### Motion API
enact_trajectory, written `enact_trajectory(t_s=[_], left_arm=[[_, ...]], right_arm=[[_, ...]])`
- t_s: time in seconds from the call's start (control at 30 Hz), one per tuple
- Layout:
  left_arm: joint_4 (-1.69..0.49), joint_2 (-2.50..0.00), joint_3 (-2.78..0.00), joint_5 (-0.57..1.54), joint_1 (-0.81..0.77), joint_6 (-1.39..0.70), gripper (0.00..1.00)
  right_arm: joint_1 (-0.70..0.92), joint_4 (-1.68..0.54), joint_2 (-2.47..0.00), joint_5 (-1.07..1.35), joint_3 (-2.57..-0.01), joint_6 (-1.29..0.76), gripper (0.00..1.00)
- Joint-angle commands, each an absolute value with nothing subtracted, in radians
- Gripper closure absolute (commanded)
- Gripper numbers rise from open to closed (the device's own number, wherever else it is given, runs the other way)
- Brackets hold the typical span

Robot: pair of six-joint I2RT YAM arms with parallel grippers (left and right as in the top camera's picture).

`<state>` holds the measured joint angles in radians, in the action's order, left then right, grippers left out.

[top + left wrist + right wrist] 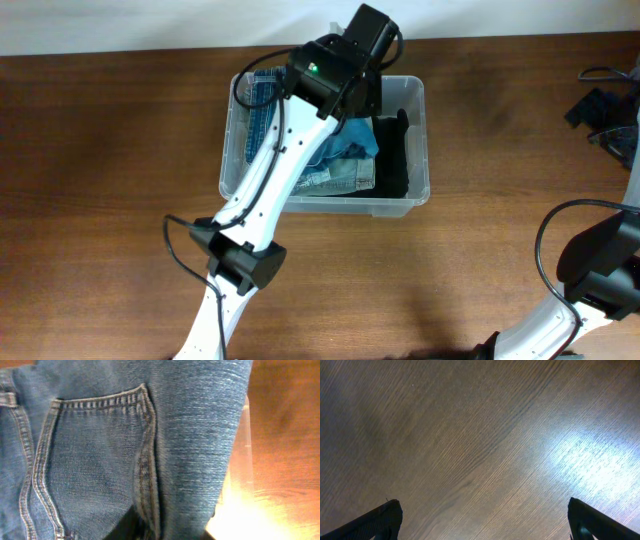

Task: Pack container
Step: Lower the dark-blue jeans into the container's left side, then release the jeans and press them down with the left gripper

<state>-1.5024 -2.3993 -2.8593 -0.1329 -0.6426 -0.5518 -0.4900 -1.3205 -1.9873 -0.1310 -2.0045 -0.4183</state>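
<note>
The container (421, 130) is a clear plastic bin at the table's back centre. It holds blue jeans (340, 175) and a black garment (392, 150). My left arm reaches over the bin, and its wrist (345, 70) hides the gripper from above. In the left wrist view the jeans (110, 450) fill the frame, with a back pocket showing. A fold of denim sits between my left gripper's (165, 532) dark fingertips. The bin's clear wall (242, 460) shows at the right. My right gripper (482, 525) is wide open and empty over bare wood.
The right arm (600, 265) sits at the table's front right corner. My right gripper and its arm's cables hang at the right edge. The brown wooden table (110, 150) runs left and in front of the bin.
</note>
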Motion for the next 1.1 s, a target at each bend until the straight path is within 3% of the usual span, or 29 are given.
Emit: enact_trajectory(t_s=[0.0,0.17,0.23,0.33,0.37,0.47,0.53,1.07], left_arm=[[-1.496,-2.465,-2.877,-0.126,-0.648,-0.572,0.73],[-1.5,-2.523,-2.877,-0.119,-0.648,-0.572,0.73],[-1.499,-2.534,-2.877,-0.116,-0.648,-0.572,0.63],[-1.495,-2.536,-2.877,-0.116,-0.648,-0.572,0.62],[-1.496,-2.536,-2.877,-0.116,-0.648,-0.572,0.63],[-1.508,-2.536,-2.877,-0.11,-0.648,-0.572,0.81],[-1.524,-2.536,-2.877,-0.093,-0.648,-0.572,0.86],[-1.688,-2.536,-2.877,-0.027,-0.652,-0.529,0.88]], right_arm=[[-0.491,-1.321,-1.998,-0.143,-2.001,-0.424,0.01],[-0.491,-1.32,-1.998,-0.143,-2.001,-0.424,0.02],[-0.491,-1.32,-1.998,-0.143,-2.001,-0.424,0.02],[-0.491,-1.321,-1.998,-0.143,-2.001,-0.424,0.02],[-0.491,-1.321,-1.998,-0.143,-2.001,-0.424,0.02],[-0.491,-1.321,-1.998,-0.143,-2.001,-0.424,0.02],[-0.491,-1.321,-1.998,-0.143,-2.001,-0.424,0.02],[-0.491,-1.321,-1.998,-0.143,-2.001,-0.424,0.02]])
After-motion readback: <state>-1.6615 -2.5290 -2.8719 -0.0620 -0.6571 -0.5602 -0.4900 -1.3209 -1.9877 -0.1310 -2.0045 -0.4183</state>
